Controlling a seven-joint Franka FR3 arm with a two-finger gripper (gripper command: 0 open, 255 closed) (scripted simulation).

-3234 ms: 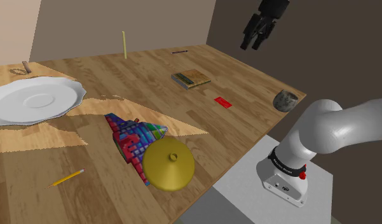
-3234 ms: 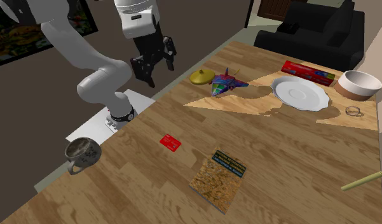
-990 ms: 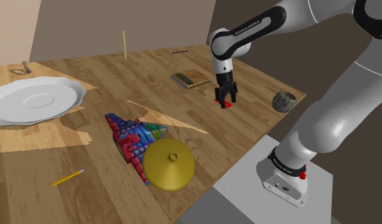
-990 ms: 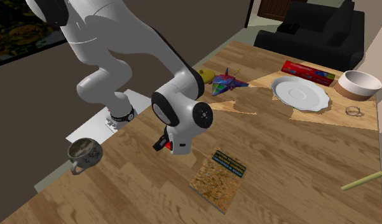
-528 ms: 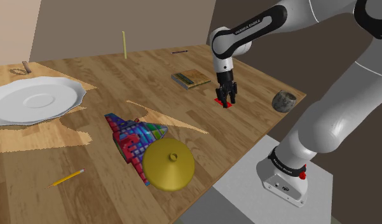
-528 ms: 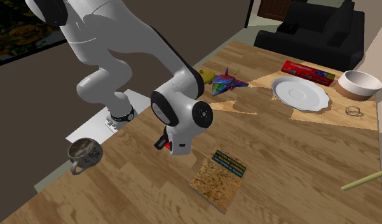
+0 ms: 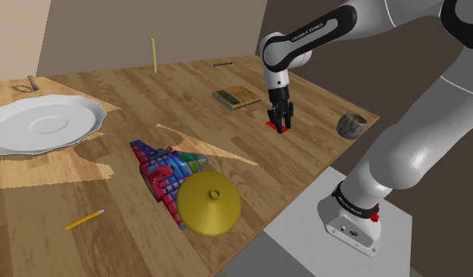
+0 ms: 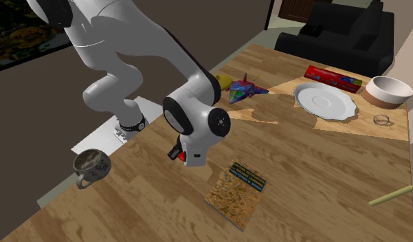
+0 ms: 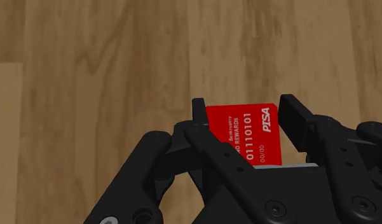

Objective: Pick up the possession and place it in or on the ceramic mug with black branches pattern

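The black gripper [image 9: 245, 105] is pinching a red card [image 9: 244, 137] between its fingers [image 9: 199, 113]; the card is lying flat, face up, between the two pads, its white digits and the word "PISA" showing, with bare wood grain behind it; whether its underside is touching the wooden table [image 7: 116, 201] I cannot tell. In the shoulder view the white arm is arching over from the stand [image 7: 305, 244] at the lower right, and the hand is pointing straight down at the table's near-right part. The mug [image 7: 352, 124], mottled grey-brown, is sitting near the table's corner at about three o'clock from the gripper, apart from it and upright. A book [image 7: 236, 97] is lying flat at about ten o'clock from the gripper, near it but not touching. A many-coloured toy plane [image 7: 168, 167] is lying at about eight o'clock from the gripper, well apart, with a yellow domed lid [image 7: 208, 202] touching its near end. A white plate [image 7: 42, 123] is resting far off at nine o'clock; a yellow pencil [image 7: 83, 219] is lying at seven o'clock from the plane.
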